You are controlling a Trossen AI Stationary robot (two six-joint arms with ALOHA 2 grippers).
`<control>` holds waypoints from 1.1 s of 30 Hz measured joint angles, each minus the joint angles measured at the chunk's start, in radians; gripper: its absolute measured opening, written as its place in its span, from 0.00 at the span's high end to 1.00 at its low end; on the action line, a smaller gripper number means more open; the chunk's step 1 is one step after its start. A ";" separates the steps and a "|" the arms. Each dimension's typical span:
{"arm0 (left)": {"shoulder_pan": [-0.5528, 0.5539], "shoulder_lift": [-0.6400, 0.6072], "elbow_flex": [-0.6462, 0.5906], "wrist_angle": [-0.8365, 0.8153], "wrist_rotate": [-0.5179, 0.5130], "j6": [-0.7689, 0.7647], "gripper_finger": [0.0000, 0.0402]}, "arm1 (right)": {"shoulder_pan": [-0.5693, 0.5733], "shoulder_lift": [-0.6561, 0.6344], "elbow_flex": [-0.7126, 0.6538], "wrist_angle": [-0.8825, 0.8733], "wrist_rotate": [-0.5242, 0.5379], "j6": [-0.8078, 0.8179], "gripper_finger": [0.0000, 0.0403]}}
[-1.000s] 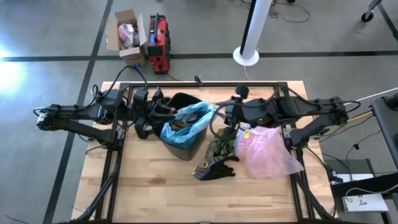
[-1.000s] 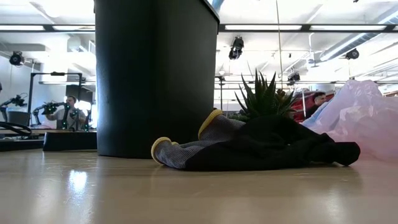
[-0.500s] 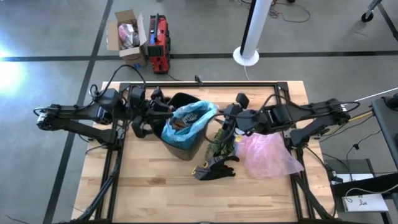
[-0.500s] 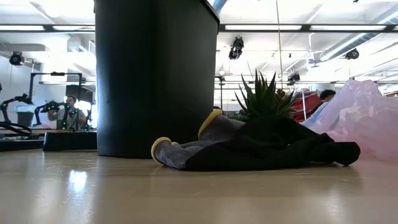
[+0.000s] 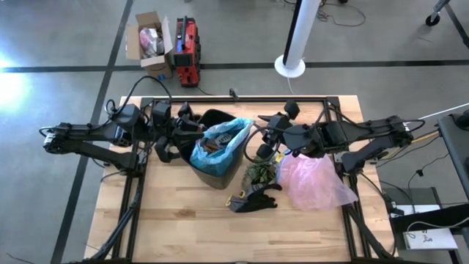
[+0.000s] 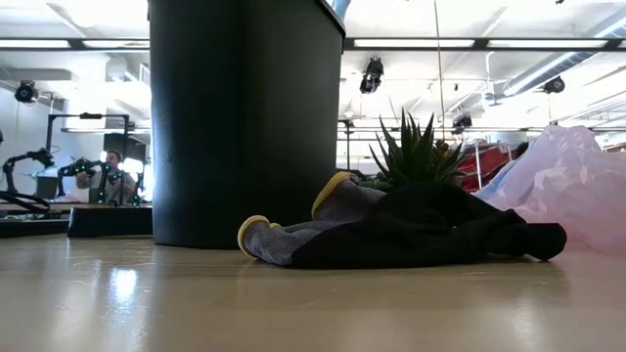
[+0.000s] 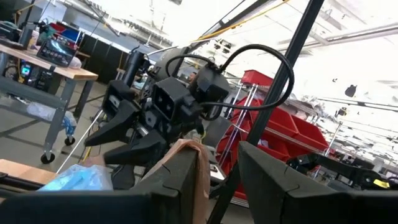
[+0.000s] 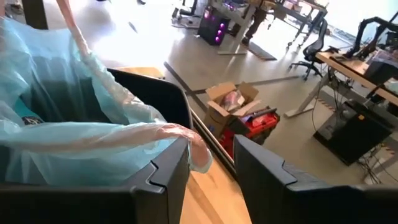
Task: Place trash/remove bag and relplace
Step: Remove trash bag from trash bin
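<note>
bag half lifted at bin mouth, both end effectors on its rim

the bag point(image 5: 218, 145), thin teal liner, sits bunched in the mouth of the black bin point(image 5: 220, 174) near counter point(image 5: 183, 227) centre, brown crumpled trash point(image 5: 212, 148) showing inside it. left end effector point(image 5: 192, 130) at the bin's 9 o'clock side; in its wrist view a fold of pale film point(image 7: 189, 168) lies between the narrowly parted fingers point(image 7: 168, 186), so judged pinching the bag edge. right end effector point(image 5: 261, 143) at the bin's 3 o'clock side; wrist view shows stretched bag rim point(image 8: 177, 134) between its fingers point(image 8: 165, 180). gap looks narrow, but a closed grip on the film i cannot tell.

handling, judged: film is light, limp, crinkly, slippery and tear-prone; load is paper, so little weight. best hold is gathered rim at opposite sides, several layers bunched, pull up evenly so the bin is not dragged over.

nearby at 4 o'clock of the bin: plant tuft point(image 5: 258, 173), glove point(image 5: 253, 198), pink bag point(image 5: 315, 180).
</note>
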 joint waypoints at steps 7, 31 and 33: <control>-0.004 0.000 0.000 0.000 0.000 0.000 0.76 | -0.002 0.003 -0.007 -0.075 0.000 0.106 0.69; -0.043 -0.001 0.000 0.000 0.000 -0.015 0.76 | -0.043 0.005 -0.063 0.172 0.064 -0.002 0.65; -0.046 -0.001 0.000 0.000 0.000 -0.015 0.76 | -0.046 0.011 -0.078 0.180 0.058 0.021 0.65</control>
